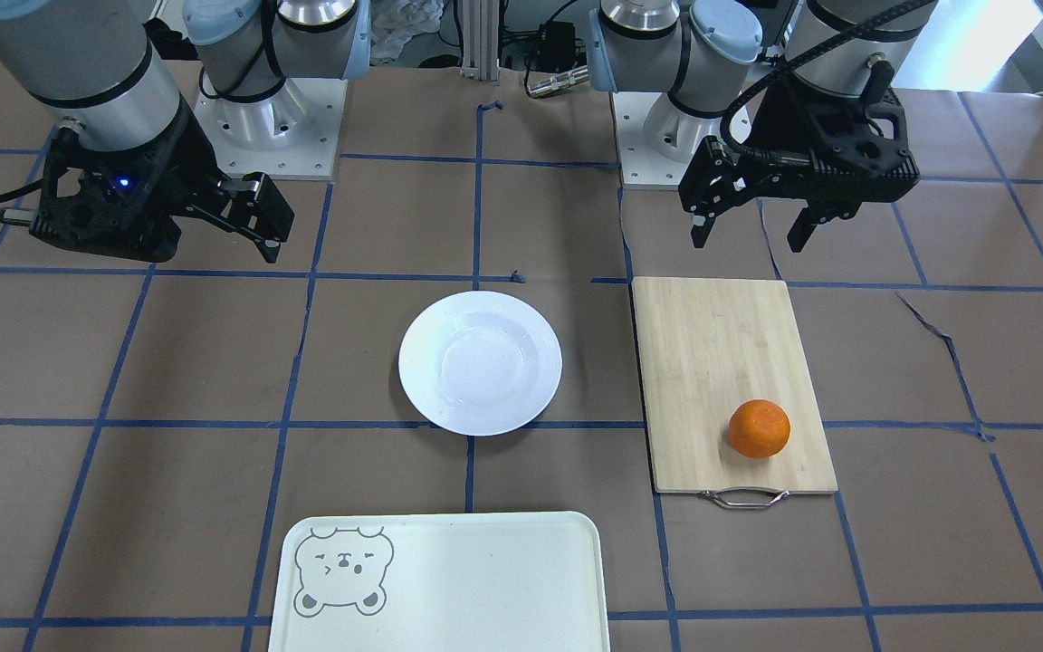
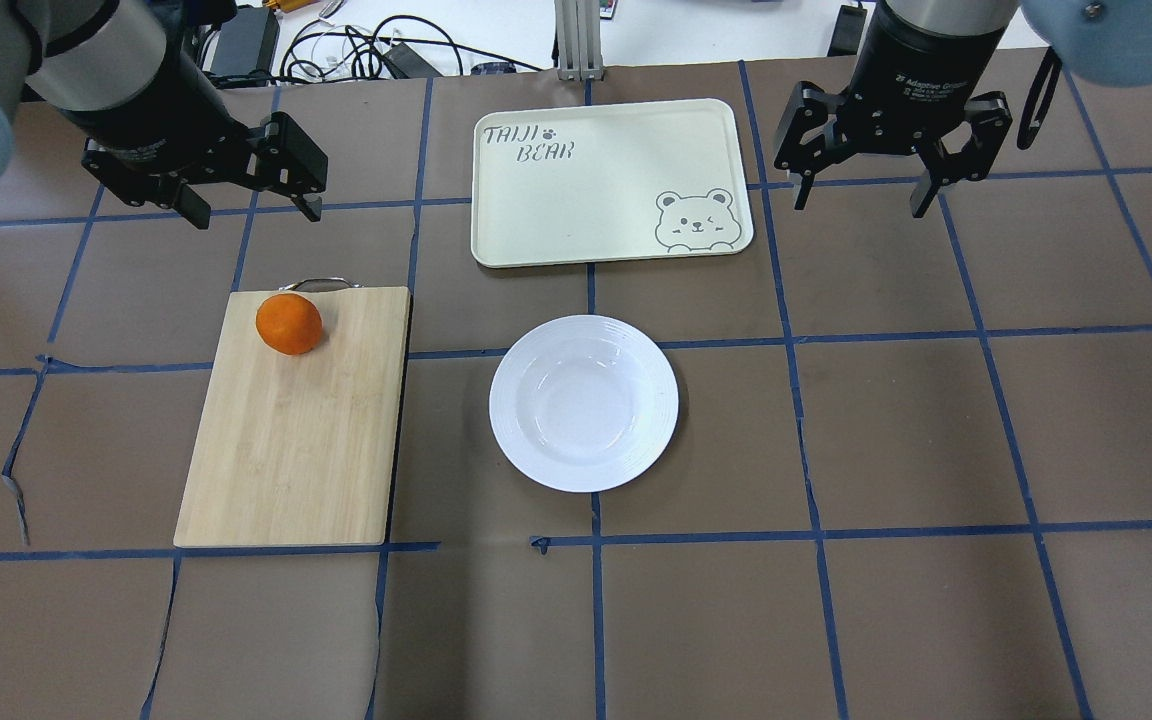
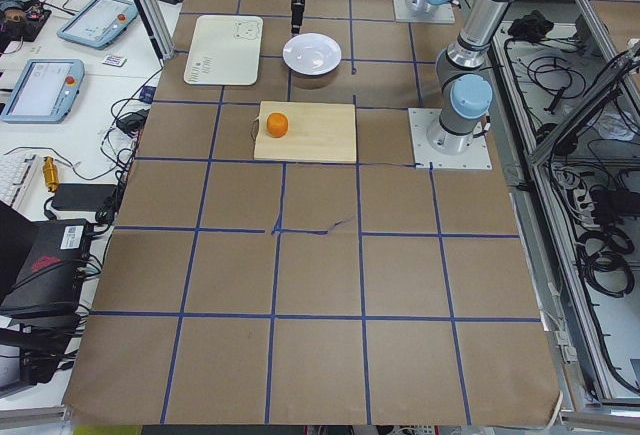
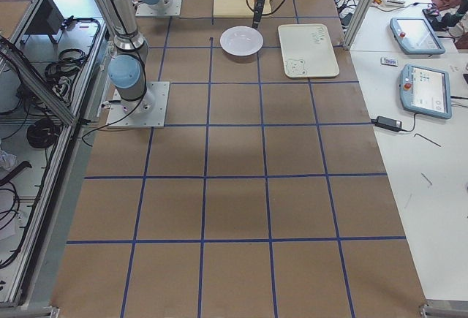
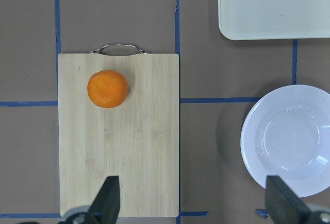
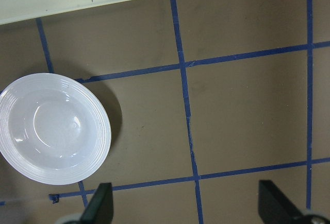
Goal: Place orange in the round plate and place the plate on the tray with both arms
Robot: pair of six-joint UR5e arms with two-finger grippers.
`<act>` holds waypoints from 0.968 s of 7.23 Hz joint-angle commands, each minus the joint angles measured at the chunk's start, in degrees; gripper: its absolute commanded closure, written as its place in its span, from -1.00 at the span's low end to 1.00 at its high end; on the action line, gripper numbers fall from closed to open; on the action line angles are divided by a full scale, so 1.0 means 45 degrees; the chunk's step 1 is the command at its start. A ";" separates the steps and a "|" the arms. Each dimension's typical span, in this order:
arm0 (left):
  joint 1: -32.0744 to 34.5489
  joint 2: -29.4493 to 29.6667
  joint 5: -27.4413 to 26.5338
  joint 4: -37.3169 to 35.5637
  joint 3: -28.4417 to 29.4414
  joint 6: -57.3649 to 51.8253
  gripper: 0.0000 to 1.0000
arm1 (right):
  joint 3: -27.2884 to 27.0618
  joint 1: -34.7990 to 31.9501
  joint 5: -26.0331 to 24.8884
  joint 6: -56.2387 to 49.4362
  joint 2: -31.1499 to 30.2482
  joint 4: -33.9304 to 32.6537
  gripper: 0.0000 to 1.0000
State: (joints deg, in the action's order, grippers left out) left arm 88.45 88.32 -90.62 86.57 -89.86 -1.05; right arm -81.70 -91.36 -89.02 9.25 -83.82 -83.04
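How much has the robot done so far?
Nothing is done yet. The orange sits on the board, the plate lies empty, the tray holds nothing. The left gripper and right gripper hang open. Still to do: orange into plate, plate onto tray.

Both tools hang above the tabletop (image 2: 936, 450), jaws spread wide. The left tool (image 2: 256, 213) is over the edge of the cutting board (image 2: 296, 440) nearest the plate. The orange (image 2: 288, 323) sits alone at the board's far end by the metal handle (image 2: 321, 284). The board is flat, so there is open room all round the fruit. The round plate (image 2: 521, 440) is apart from board and tray (image 2: 586, 200), with bare gaps on every side, so its rim is reachable from left and right. The tray lies far of the plate, with only its raised rim to clear. The right tool (image 2: 861, 204) hangs right of the tray, over open tabletop.
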 commanded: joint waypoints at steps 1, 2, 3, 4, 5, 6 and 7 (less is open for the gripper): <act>-0.0008 0.0003 0.0000 0.0000 0.0026 0.0000 -1.00 | 0.0010 0.0030 -0.0081 -0.0778 -0.0007 -0.0003 -1.00; -0.0008 0.0003 -0.0019 0.0000 0.0027 0.0000 -1.00 | 0.0010 0.0049 -0.0081 -0.0844 -0.0007 -0.0042 -1.00; -0.0027 0.0003 0.0039 0.0000 0.0007 0.0000 -1.00 | 0.0010 0.0030 -0.0081 -0.0844 -0.0007 -0.0023 -1.00; -0.0027 0.0003 0.0058 0.0000 0.0007 0.0000 -1.00 | -0.0009 0.0010 -0.0062 -0.0806 -0.0007 -0.0004 -1.00; -0.0027 0.0003 -0.0019 0.0000 -0.0012 -0.0019 -1.00 | -0.0009 0.0030 -0.0081 -0.0767 -0.0007 -0.0003 -1.00; -0.0027 0.0003 0.0000 0.0000 -0.0013 -0.0020 -1.00 | -0.0009 0.0010 -0.0081 -0.0766 -0.0007 -0.0003 -1.00; -0.0085 0.0061 -0.0039 -0.0019 0.0103 -0.0194 -1.00 | -0.0029 -0.0009 -0.0081 -0.0766 -0.0007 -0.0003 -1.00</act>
State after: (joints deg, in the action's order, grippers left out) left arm 88.25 88.41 -90.65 86.55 -89.77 -1.31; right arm -81.76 -91.32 -89.38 5.78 -83.85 -83.06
